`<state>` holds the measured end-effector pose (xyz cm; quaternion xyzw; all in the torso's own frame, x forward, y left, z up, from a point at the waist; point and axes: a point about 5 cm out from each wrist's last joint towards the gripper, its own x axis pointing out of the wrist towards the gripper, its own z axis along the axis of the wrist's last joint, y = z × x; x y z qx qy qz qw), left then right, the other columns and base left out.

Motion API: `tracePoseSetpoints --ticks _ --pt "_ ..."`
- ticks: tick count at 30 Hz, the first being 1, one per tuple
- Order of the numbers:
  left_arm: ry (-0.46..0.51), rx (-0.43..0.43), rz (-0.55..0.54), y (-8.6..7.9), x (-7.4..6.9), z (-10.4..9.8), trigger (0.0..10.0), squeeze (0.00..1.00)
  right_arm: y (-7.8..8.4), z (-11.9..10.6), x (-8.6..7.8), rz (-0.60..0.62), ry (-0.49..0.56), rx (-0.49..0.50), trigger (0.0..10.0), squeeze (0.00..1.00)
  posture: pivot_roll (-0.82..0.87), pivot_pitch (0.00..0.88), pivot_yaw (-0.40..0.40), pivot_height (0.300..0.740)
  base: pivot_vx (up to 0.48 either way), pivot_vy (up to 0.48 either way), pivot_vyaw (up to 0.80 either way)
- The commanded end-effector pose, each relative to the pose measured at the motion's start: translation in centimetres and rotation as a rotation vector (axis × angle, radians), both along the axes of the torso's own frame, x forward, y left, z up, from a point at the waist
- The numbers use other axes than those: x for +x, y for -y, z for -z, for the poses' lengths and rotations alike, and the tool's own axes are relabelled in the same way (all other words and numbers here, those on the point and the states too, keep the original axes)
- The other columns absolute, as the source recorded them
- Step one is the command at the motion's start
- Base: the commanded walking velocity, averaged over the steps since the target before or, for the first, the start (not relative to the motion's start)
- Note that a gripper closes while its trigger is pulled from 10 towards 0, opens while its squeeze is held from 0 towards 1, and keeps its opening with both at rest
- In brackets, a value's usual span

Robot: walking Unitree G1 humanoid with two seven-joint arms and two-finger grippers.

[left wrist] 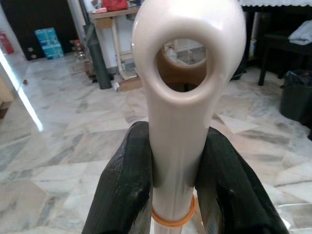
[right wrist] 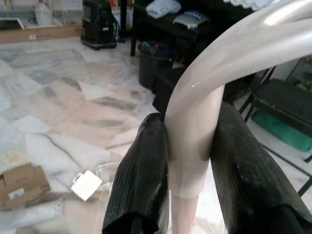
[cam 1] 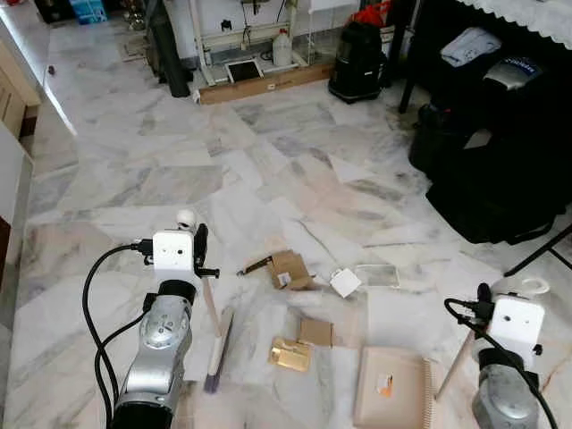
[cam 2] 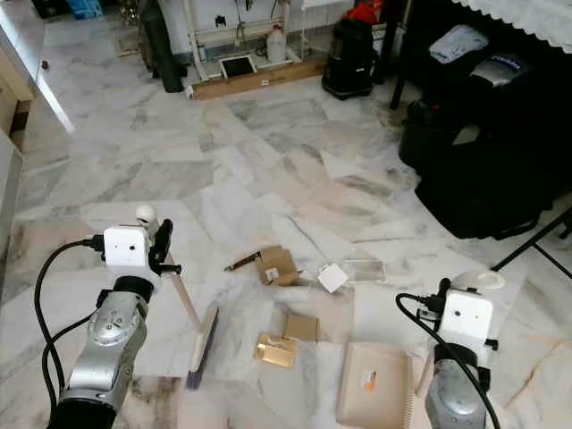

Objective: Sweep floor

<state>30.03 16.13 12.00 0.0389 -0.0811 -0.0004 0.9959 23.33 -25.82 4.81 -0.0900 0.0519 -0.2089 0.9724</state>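
From the left eye view, the left hand point(cam 1: 198, 243) is clenched round the top of the broom point(cam 1: 215, 344), whose handle slants down to the bristle head resting on the marble floor point(cam 1: 134, 170) just left of the litter, placed, I judge, so one stroke to the right would push the scraps toward the dustpan point(cam 1: 391, 387). That pan lies flat at the near right with its comb edge to the right, its handle rising to the right hand point(cam 1: 523, 288). Between broom and pan I count four pieces of cardboard: a brown box point(cam 1: 290, 268), a small brown square point(cam 1: 315, 332), a yellowish flat piece point(cam 1: 290, 354) and a white card point(cam 1: 345, 282), plus one clear plastic sheet point(cam 1: 376, 274). In the right eye view the same layout holds, and further off stand one black vacuum cleaner point(cam 2: 349, 58) and one white jug point(cam 2: 275, 43). The left wrist view shows two black fingers point(left wrist: 124, 185) pinching the cream handle just below its hanging hole, a high grip that suits a long sweeping swing. The right wrist view shows the right hand's fingers point(right wrist: 141, 175) gripping the pan's handle where its looped top begins, moving the pan, likely to receive the litter; the box and white card lie beyond.
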Motion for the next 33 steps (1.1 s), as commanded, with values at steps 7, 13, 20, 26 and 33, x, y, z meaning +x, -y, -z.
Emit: tracePoseSetpoints --ticks 7,13,20,26,33 --pt "0.0 -0.015 0.017 -0.1 0.2 -0.3 10.0 0.0 -1.1 1.2 1.0 -0.047 -0.018 0.029 10.0 0.0 0.02 0.066 0.025 0.74 0.0 0.0 0.0" --pt "-0.017 -0.021 0.036 0.0 0.3 -0.2 10.0 0.0 -2.0 1.9 1.7 -0.073 -0.02 0.051 10.0 0.0 0.03 0.055 0.033 0.74 0.0 0.0 0.0" --pt "-0.093 0.021 0.034 -0.3 0.6 0.7 10.0 0.0 -3.2 1.9 3.0 -0.118 0.004 0.091 10.0 0.0 0.04 0.047 0.034 0.74 0.0 0.0 0.0" --pt "-0.124 0.024 0.065 -0.1 0.4 1.2 10.0 0.0 -3.6 1.5 3.9 -0.131 0.028 0.098 10.0 0.0 0.04 0.057 0.037 0.74 0.0 0.0 0.0" --pt "-0.139 0.004 0.068 0.0 0.7 1.4 10.0 0.0 -3.5 1.2 4.3 -0.138 0.043 0.101 10.0 0.0 0.04 0.073 0.033 0.74 0.0 0.0 0.0"
